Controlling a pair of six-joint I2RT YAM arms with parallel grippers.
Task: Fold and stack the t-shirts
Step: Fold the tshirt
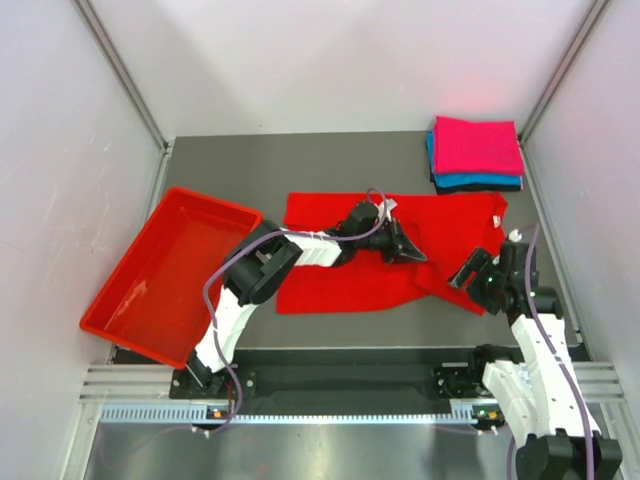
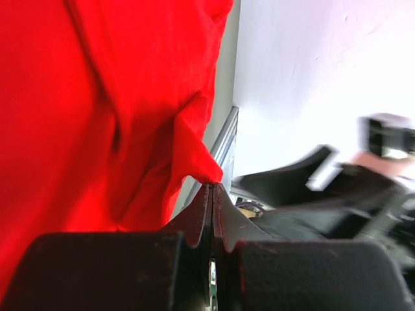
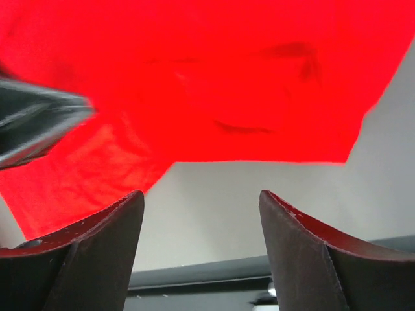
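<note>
Item 1, red t-shirt (image 1: 345,275): spread across the middle of the table (image 1: 230,160), filling the centre of the overhead view; its lower right corner is rumpled.

Item 2, left gripper (image 2: 213,186): reaches over the centre-right of the shirt. Jaws pressed together, nipping a small raised peak of the red cloth at their tips. The rest of the shirt fills the left half of its wrist view.

Item 3, right gripper (image 3: 201,197): at the shirt's lower right edge. Fingers (image 3: 97,243) stand apart with only bare table between them. The shirt's hem lies just beyond the tips, across the upper part of its wrist view, not touched.

Item 4, folded stack, upper right of the overhead view: magenta t-shirt (image 1: 477,145) on top, teal t-shirt (image 1: 470,180) beneath, black t-shirt (image 1: 480,189) at the bottom, well apart from both grippers.

Item 5, red tray (image 1: 215,201): far left, overhanging the table edge.
</note>
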